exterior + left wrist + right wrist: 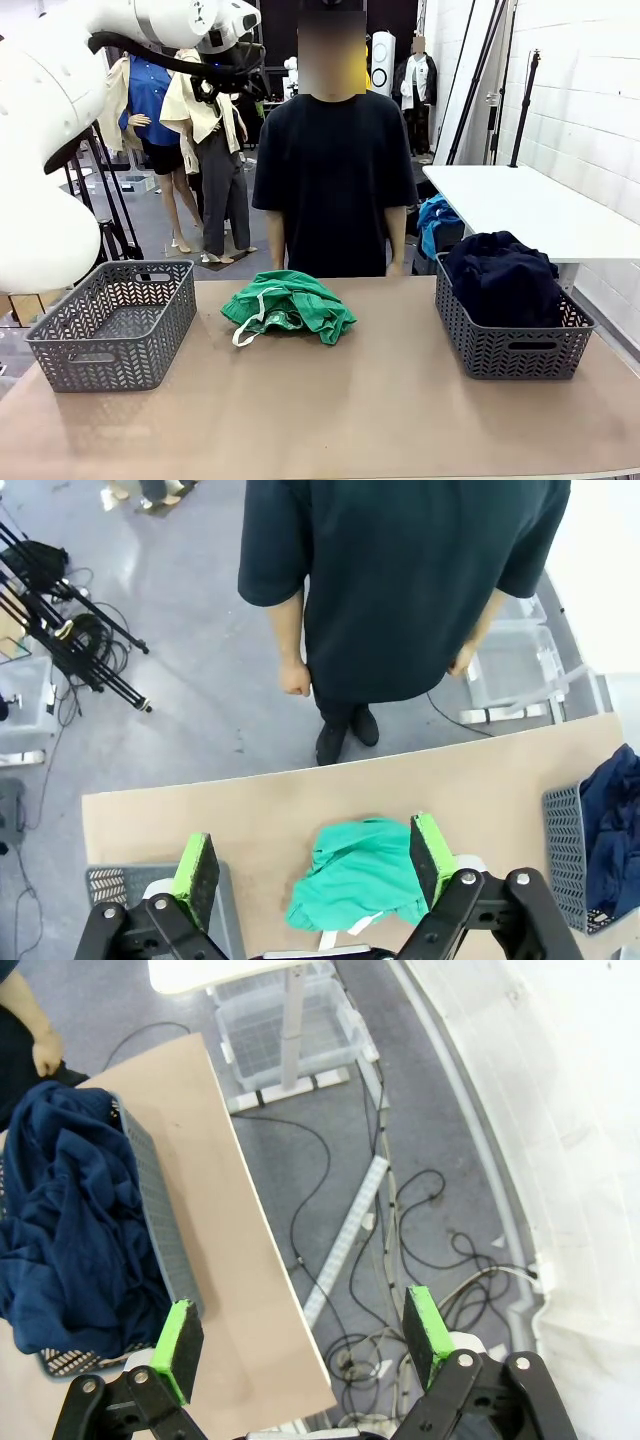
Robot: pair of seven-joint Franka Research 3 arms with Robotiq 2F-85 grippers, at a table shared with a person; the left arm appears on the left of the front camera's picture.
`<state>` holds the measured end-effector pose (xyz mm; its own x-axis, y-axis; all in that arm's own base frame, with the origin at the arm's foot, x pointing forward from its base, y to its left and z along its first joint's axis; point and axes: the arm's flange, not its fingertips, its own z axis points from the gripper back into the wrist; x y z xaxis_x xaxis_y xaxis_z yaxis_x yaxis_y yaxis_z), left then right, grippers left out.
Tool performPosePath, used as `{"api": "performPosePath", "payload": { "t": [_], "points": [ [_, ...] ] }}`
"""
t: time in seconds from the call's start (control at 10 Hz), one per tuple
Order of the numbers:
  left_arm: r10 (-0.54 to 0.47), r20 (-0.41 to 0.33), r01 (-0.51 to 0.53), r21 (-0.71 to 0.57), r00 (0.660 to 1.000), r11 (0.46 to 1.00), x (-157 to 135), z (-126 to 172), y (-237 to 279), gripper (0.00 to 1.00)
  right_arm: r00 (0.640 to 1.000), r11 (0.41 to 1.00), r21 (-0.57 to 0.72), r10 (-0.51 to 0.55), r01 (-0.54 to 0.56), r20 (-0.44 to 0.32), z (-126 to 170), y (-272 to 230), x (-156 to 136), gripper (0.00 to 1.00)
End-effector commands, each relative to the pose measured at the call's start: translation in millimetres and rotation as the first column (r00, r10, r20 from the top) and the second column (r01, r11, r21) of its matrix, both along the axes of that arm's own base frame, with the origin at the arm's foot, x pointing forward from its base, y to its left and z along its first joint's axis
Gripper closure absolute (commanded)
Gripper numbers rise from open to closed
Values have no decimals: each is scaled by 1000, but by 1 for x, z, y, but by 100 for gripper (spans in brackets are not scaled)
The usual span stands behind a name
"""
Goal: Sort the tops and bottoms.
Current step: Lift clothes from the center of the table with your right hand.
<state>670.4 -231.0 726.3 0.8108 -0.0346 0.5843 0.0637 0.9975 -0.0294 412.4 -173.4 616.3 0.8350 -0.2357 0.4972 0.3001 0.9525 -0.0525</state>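
A bright green garment (288, 305) with a white cord lies crumpled at the middle of the table's far side. Dark navy garments (503, 280) are heaped in the grey basket (520, 350) on the right. My left gripper (240, 80) hangs high over the table's left side. In its wrist view the left gripper (313, 865) is open and holds nothing, with the green garment (360, 880) far below between its green pads (197, 865). My right gripper (304, 1335) is open and holds nothing, high beside the table's right edge, and the navy heap (60, 1230) lies to its left.
An empty grey basket (115, 325) stands at the table's left. A person in a black T-shirt (335, 170) stands at the far edge, hands (295, 680) down at the sides. A white table (540, 205) stands at the back right. Cables (400, 1220) run over the floor.
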Motion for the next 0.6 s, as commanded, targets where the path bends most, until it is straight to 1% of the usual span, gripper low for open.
{"api": "performPosePath", "payload": {
  "t": [0.0, 0.2, 0.3, 0.5],
  "points": [
    [-17, 17, 18, -36, 1000, 999, -166, -141, 66, 0, 1000, 1000, 7, 7, -7, -4, 0, 0, 0, 0],
    [-6, -23, 5, -35, 1000, 999, -170, -149, 71, 0, 1000, 1000, 7, 7, -7, -4, 0, 0, 0, 0],
    [-5, -10, 5, -1, 1000, 1000, 4, -11, 3, 0, 1000, 1000, 7, 7, -7, -4, 0, 0, 0, 0],
    [-5, -10, 5, -1, 1000, 1000, 4, -11, 3, 0, 1000, 1000, 7, 7, -7, -4, 0, 0, 0, 0]
  ]
}}
